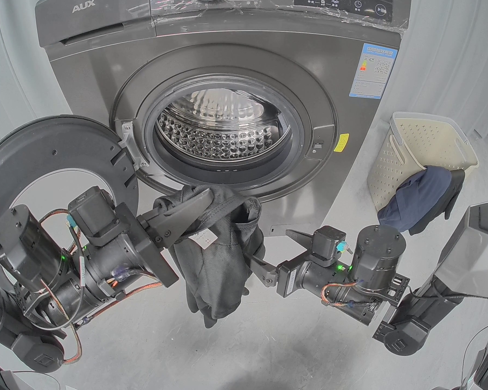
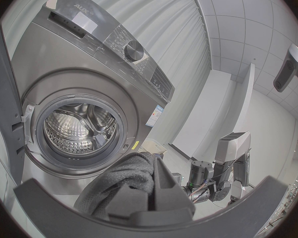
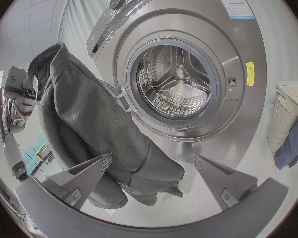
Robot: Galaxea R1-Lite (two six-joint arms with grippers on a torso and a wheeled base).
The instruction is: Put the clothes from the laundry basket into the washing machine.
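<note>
Grey clothes [image 1: 217, 266] hang from the left hand [image 1: 203, 199], which is squeezed tight on them, just in front of the open washing machine [image 1: 309, 71]. The right hand [image 1: 271, 249] is spread wide beside them. Blue clothes [image 1: 417, 196] hang over the laundry basket [image 1: 417, 136].

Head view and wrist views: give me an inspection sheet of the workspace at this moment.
Surface: bare grey floor.
Job's things: washing machine with door swung open, no clothes seen in the drum; dark garment hanging before the opening; laundry basket on the robot's right of the machine, blue garment draped over its rim.
Clutter: nothing seen.
Grippers: left gripper shut on the dark garment; right gripper open, beside its lower part.
Cables: orange-sleeved cables looped at both wrists.
Surroundings: grey curtain behind the machine.
</note>
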